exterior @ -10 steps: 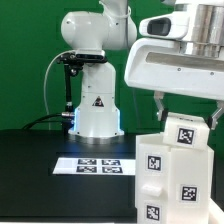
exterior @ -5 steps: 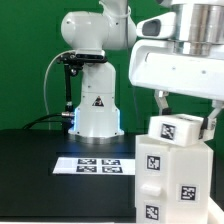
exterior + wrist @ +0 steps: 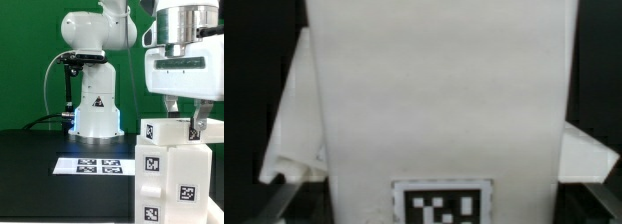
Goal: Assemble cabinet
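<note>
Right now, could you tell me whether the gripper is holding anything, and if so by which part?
The gripper holds a white cabinet piece by its two opposite sides, one finger on each, at the top of the cabinet.

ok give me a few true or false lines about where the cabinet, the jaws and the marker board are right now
1. The cabinet stands at the exterior view's right. True.
2. The gripper holds nothing. False: its jaws are closed on a white panel at the top of the cabinet.
3. The marker board lies flat on the black table. True.
4. The marker board is stacked on the cabinet. False: it lies apart, toward the exterior view's left of the cabinet.
5. The backdrop is red. False: it is green.
</note>
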Robot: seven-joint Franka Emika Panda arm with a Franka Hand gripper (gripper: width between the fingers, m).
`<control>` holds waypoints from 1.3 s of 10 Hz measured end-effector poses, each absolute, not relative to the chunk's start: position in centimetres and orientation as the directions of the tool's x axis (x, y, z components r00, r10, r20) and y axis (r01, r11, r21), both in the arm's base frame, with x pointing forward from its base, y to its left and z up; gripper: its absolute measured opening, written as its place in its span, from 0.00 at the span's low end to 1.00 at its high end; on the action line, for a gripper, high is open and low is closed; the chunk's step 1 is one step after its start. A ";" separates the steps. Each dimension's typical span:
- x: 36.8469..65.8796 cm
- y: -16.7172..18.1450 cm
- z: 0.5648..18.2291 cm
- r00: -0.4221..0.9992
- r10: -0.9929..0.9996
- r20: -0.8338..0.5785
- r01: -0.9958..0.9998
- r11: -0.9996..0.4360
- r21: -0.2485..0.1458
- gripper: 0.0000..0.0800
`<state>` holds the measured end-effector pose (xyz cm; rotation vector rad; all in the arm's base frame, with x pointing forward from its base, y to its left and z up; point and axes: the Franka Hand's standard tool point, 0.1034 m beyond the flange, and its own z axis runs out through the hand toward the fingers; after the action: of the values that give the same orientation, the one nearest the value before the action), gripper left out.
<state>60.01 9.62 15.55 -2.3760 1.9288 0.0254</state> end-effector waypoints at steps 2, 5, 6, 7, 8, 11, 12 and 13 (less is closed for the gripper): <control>60.0 9.7 15.6 0.036 -0.996 -0.080 -0.999 -0.033 -0.041 0.69; 59.8 9.9 15.6 -0.244 -0.963 -0.113 -0.970 0.244 0.016 0.69; 60.0 10.2 15.7 -0.334 -0.935 -0.118 -0.942 0.334 0.016 0.69; 60.1 10.4 15.7 -0.357 -0.926 -0.120 -0.934 0.358 0.015 0.69; 60.0 10.4 15.6 -0.359 -0.925 -0.121 -0.933 0.360 0.018 0.76; 60.1 10.6 16.1 -0.314 -0.941 -0.127 -0.949 0.316 0.009 0.81; 60.3 10.8 16.9 -0.297 -0.945 -0.137 -0.954 0.300 -0.001 0.81; 60.5 11.1 18.1 -0.281 -0.948 -0.151 -0.958 0.286 -0.016 0.81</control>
<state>60.52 11.07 18.11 -1.7983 2.4117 0.1170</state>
